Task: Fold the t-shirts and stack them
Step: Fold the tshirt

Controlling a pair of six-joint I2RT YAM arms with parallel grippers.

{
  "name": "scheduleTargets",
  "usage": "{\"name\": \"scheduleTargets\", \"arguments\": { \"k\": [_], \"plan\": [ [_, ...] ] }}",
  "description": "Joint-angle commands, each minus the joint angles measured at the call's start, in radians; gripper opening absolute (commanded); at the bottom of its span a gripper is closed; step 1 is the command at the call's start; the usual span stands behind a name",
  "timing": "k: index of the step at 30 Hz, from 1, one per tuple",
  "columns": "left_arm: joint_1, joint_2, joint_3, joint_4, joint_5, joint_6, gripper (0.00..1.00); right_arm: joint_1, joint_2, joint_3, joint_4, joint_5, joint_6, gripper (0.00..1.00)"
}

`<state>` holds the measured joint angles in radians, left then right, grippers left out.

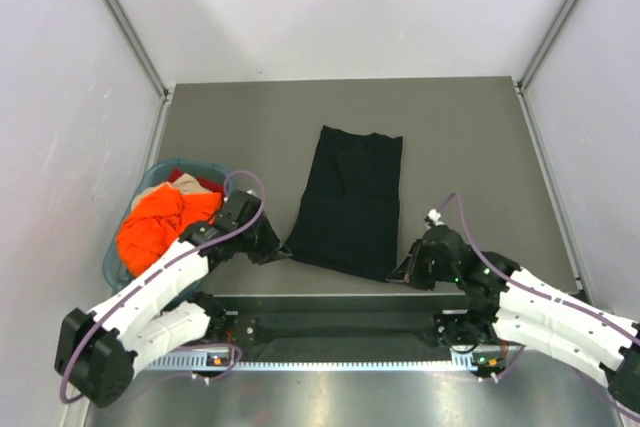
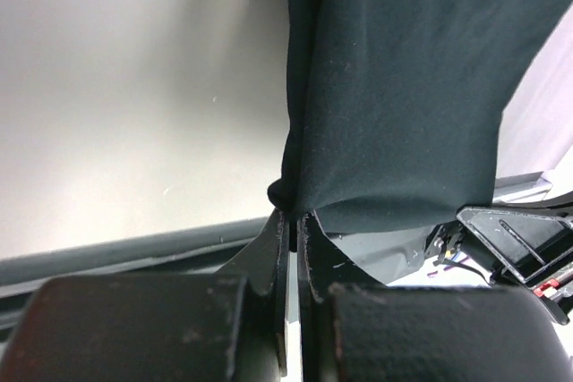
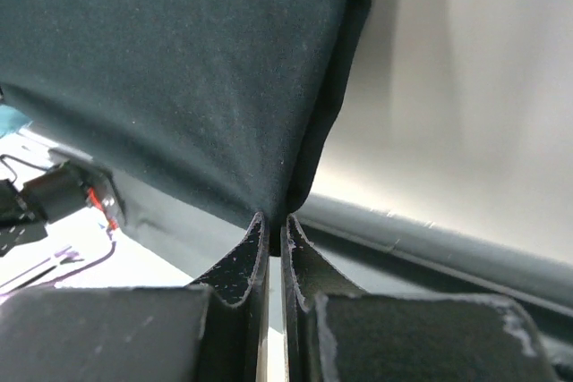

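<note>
The black t-shirt [image 1: 350, 202] lies in the middle of the grey tabletop [image 1: 470, 147], folded into a long strip that runs from far to near and widens a little toward the near edge. The left hand [image 1: 278, 250] is closed on the strip's near left corner. In the left wrist view its two fingers are pressed together with the dark cloth pinched at their tips. The right hand [image 1: 402, 273] is closed on the near right corner in the same way, with the fabric caught between its fingertips. Both corners are held a little above the tabletop, close to its near edge. The orange t-shirt [image 1: 160, 222] is bunched up in the teal basket [image 1: 112, 265] at the left side of the tabletop, on top of a pale cloth [image 1: 150, 195].
</note>
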<state>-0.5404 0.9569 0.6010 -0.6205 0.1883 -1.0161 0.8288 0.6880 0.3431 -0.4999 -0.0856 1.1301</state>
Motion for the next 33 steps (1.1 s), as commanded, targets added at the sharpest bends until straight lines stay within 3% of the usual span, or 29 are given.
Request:
{"name": "scheduleTargets", "arguments": {
  "k": [1, 7, 12, 15, 22, 33],
  "plan": [
    [0.002, -0.073, -0.003, -0.113, -0.092, -0.004, 0.0, 0.046, -0.027, 0.06, -0.109, 0.063, 0.068, 0.0],
    [0.002, -0.107, 0.048, -0.139, -0.087, 0.033, 0.0, 0.064, -0.033, 0.141, -0.164, 0.107, 0.089, 0.0],
    [0.002, 0.0, 0.178, -0.162, -0.098, 0.115, 0.0, 0.004, 0.085, 0.292, -0.218, 0.116, 0.015, 0.0],
    [0.003, 0.104, 0.317, -0.173, -0.147, 0.186, 0.0, -0.083, 0.149, 0.394, -0.23, 0.089, -0.067, 0.0],
    [0.026, 0.446, 0.698, -0.156, -0.179, 0.33, 0.0, -0.437, 0.333, 0.604, -0.267, -0.138, -0.341, 0.0],
    [0.129, 0.969, 1.236, -0.179, -0.07, 0.415, 0.0, -0.635, 0.815, 0.948, -0.203, -0.304, -0.592, 0.0]
  ]
}}
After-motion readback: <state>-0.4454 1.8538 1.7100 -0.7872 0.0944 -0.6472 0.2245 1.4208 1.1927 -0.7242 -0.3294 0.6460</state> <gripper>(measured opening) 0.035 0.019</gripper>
